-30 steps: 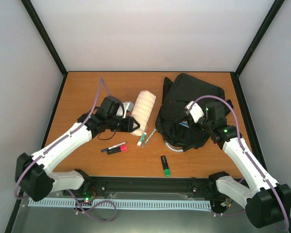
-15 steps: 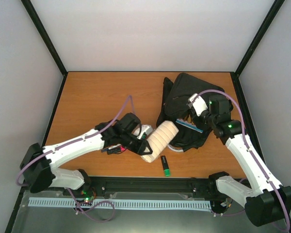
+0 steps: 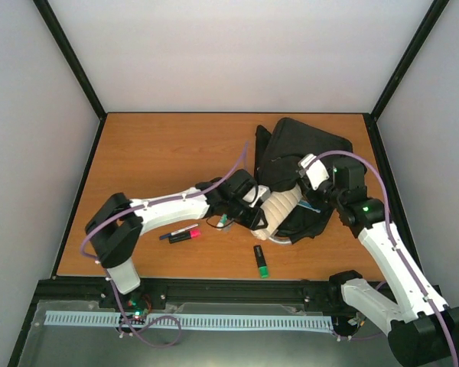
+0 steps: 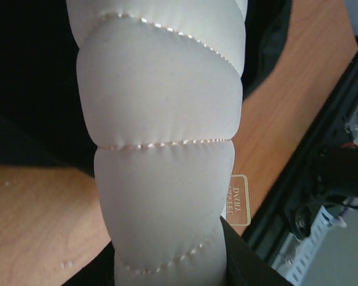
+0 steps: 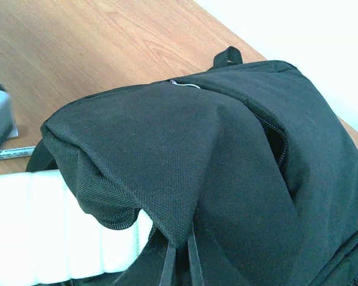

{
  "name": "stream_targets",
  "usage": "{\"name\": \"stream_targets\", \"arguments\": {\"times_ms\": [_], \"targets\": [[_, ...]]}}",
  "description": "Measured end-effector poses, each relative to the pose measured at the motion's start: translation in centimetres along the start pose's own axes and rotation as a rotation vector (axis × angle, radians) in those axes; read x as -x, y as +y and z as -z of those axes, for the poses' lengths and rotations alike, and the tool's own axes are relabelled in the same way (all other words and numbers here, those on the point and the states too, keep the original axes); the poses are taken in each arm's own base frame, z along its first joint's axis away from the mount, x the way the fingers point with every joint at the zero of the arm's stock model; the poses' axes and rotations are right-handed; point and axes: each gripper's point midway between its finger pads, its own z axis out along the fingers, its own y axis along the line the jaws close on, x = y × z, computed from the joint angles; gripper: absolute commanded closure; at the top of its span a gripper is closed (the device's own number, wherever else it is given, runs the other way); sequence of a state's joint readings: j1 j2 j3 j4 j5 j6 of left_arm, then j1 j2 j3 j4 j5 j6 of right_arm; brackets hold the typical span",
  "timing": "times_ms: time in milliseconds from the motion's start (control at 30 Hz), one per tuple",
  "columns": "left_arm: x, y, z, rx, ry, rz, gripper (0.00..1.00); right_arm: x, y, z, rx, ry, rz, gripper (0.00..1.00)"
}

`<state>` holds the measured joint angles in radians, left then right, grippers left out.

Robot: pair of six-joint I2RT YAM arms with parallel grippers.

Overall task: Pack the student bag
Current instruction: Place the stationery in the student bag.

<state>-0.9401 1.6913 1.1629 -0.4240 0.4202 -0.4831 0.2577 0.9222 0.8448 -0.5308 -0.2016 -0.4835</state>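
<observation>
A: Where's the student bag [image 3: 310,145]?
B: Far right of the table [image 3: 153,153], near its edge, with the right gripper [image 3: 306,182] clamped on its raised flap.
A: The left gripper [image 3: 260,219]?
B: Grasping the cream pouch [image 3: 281,205] at the bag's mouth; bare wood lies leftward.

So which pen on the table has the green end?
The short black marker lying by itself nearest the front edge of the table. Its near end is green. The pink marker to its left has no green on it.
</observation>
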Motion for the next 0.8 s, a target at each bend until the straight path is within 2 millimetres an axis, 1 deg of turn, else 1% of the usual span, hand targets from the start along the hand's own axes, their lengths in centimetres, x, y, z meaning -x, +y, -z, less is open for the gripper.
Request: {"name": "stream_targets", "arguments": {"times_ms": [100, 167, 267, 333, 367, 433, 500, 567, 667, 800], "targets": [[1.1, 0.9, -1.5, 0.036, -0.008, 0.001, 0.7, 0.1, 0.1, 0.2, 0.001, -0.012, 0.003, 0.94], [1.9, 1.5, -2.1, 0.061, -0.023, 0.001, 0.71, 0.2, 0.3, 0.4, 0.005, -0.019, 0.004, 0.94], [3.4, 2.2, -2.5, 0.095, -0.053, 0.003, 0.71, 0.2, 0.3, 0.4, 0.009, -0.023, 0.004, 0.94], [4.6, 2.4, -2.6, 0.112, -0.078, 0.0, 0.69, 0.2, 0.3, 0.4, 0.008, -0.024, 0.004, 0.94], [5.2, 2.4, -2.6, 0.12, -0.093, -0.002, 0.65, 0.3, 0.3, 0.4, 0.009, -0.025, 0.003, 0.94], [6.9, 2.6, -2.5, 0.138, -0.131, -0.005, 0.53, 0.3, 0.3, 0.4, 0.01, -0.027, 0.004, 0.94], [8.7, 3.0, -2.4, 0.169, -0.174, -0.005, 0.47, 0.2, 0.4, 0.3, 0.012, -0.027, 0.004, 0.94], [9.7, 3.7, -2.5, 0.196, -0.2, -0.006, 0.42, 0.2, 0.4, 0.3, 0.014, -0.027, 0.004, 0.94], [9.9, 4.7, -2.8, 0.23, -0.21, 0.005, 0.38, -0.1, 0.6, 0.1, 0.022, -0.026, 0.002, 0.94], [9.5, 5.5, -2.8, 0.256, -0.224, 0.026, 0.31, -0.5, 1.0, -0.1, 0.031, -0.029, 0.001, 0.94]]}}
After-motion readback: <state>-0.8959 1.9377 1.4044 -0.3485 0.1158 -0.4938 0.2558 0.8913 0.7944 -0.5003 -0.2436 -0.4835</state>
